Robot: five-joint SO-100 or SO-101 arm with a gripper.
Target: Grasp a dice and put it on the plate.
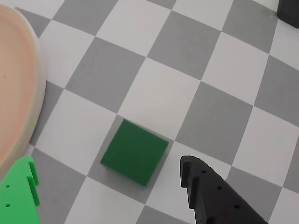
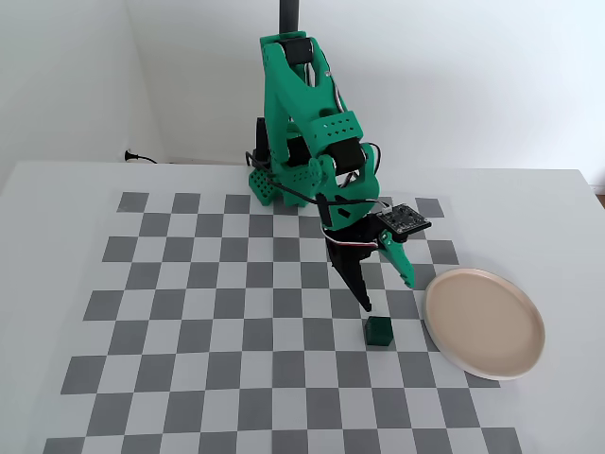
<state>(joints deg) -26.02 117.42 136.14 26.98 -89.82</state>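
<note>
The dice [image 1: 135, 153] is a small dark green cube lying on the checkerboard, in the lower middle of the wrist view. In the fixed view the dice [image 2: 379, 331] sits just left of the plate [image 2: 484, 322], apart from it. The plate is round and beige-pink with a cream rim and is empty; its edge shows at the left of the wrist view [image 1: 16, 84]. My gripper [image 1: 108, 163] is open and empty, with a green finger [image 1: 18, 193] on one side and a black finger [image 1: 210, 196] on the other. In the fixed view the gripper [image 2: 388, 293] hovers a little above the dice, pointing down.
The checkerboard mat [image 2: 236, 312] covers the white table. The green arm's base [image 2: 269, 180] stands at the mat's far edge. A dark object [image 1: 289, 11] shows in the wrist view's top right corner. A plug and cable [image 2: 132, 156] lie at the far left.
</note>
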